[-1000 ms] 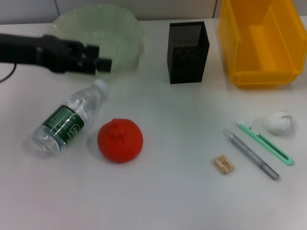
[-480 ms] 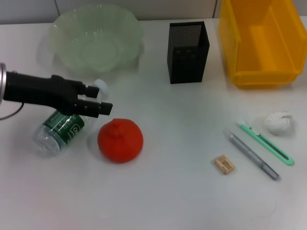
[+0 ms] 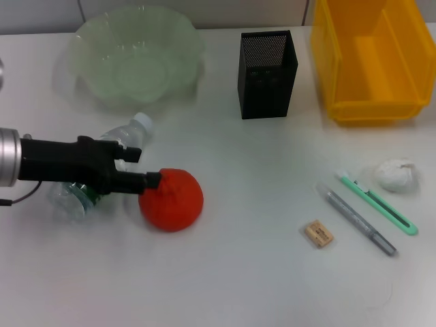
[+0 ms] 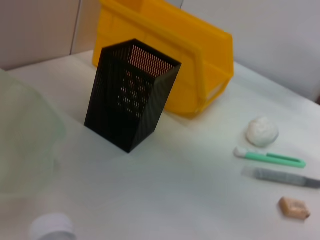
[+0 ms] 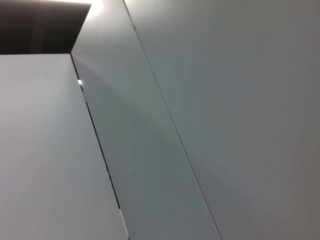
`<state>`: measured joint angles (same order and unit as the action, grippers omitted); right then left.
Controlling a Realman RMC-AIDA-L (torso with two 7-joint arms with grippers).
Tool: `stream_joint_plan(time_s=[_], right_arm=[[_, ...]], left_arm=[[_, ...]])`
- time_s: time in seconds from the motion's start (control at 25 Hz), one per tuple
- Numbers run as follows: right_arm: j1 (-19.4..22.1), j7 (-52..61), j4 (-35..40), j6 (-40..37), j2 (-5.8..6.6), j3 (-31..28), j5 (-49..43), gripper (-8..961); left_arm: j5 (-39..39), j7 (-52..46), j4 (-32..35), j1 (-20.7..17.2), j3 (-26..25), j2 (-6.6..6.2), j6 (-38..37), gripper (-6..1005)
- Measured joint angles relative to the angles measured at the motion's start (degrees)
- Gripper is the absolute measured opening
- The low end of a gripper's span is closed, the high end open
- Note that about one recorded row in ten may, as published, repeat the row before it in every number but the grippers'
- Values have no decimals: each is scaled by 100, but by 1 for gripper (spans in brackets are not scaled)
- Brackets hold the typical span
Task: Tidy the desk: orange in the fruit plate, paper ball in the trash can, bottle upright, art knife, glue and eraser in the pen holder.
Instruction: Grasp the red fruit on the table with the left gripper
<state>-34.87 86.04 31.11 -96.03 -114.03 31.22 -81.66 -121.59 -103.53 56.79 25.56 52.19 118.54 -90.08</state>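
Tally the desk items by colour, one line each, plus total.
Green: 2, fruit plate, art knife
Orange/yellow: 2, orange, trash can
Black: 1, pen holder
White: 1, paper ball
Clear: 1, bottle
Grey: 1, glue
Tan: 1, eraser
Total: 9

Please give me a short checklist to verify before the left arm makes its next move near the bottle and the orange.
1. Left gripper over the lying bottle: ok.
2. Fingers around the bottle: cannot tell.
3. Lower finger clear of the orange: not ok, its tip appears to touch it.
4. Fruit plate free for the orange: ok.
5. Pen holder upright: ok.
6. Right gripper position: cannot tell, out of view.
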Motion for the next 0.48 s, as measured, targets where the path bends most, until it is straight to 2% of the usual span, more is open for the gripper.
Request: stream_joint_plan(time_s=[0.28, 0.48], right_arm=[[32, 3, 0, 7, -20, -2, 0, 754], [79, 2, 0, 6, -31, -27, 21, 754]], left_arm=[[0, 13, 51, -74, 711, 3, 488, 741], [12, 15, 44, -33, 867, 3, 580, 739]])
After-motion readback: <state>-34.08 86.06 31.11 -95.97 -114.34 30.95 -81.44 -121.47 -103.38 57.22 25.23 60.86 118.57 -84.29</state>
